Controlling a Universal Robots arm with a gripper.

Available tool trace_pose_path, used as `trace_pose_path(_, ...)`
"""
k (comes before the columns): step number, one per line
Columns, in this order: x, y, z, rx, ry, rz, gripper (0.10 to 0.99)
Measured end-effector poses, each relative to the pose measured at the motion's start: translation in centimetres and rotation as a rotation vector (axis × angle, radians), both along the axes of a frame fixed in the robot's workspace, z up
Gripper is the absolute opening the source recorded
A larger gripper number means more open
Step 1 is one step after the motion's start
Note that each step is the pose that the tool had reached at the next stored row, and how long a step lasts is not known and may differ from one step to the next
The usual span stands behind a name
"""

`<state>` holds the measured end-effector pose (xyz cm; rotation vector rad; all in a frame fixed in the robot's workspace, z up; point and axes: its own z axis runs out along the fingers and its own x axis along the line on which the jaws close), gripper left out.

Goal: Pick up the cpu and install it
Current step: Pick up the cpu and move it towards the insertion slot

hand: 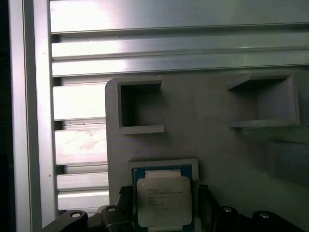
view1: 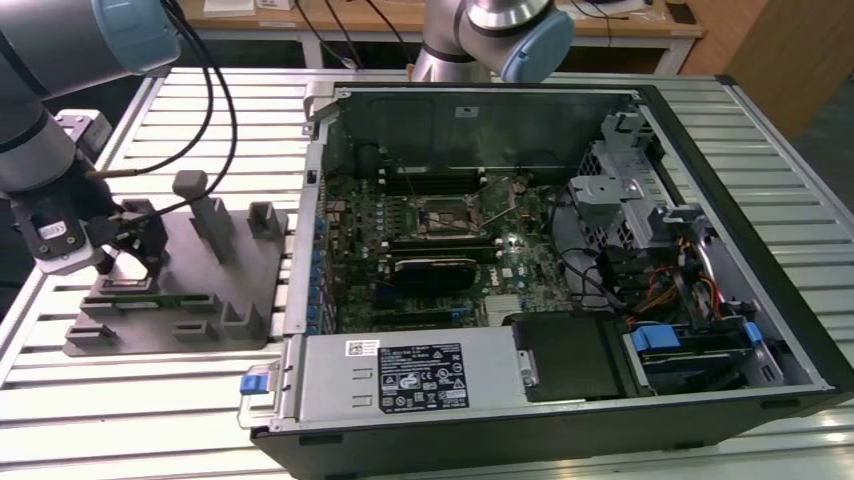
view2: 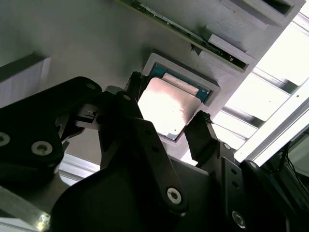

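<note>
claw (view1: pixel 130 250) is down over the grey holder (view1: pixel 234 290) on the slatted worktop (view1: pixel 147 410), on the exterior view's left, well apart from the open pc case (view1: pixel 747 330). cpu (hand: pixel 163 200) lies flat in its pocket on the holder, silver top up. in both wrist views the black fingers (view2: pixel 203 130) sit either side of the cpu w/ thin gaps, so the claw's spread, not clamped on it afaict.
</note>
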<state>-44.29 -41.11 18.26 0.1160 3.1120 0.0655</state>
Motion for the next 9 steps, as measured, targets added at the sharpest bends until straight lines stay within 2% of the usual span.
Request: trace_pose_path(9, -0.04, 0.00, -0.19, 0.001, 0.0001, 0.002, 0.647)
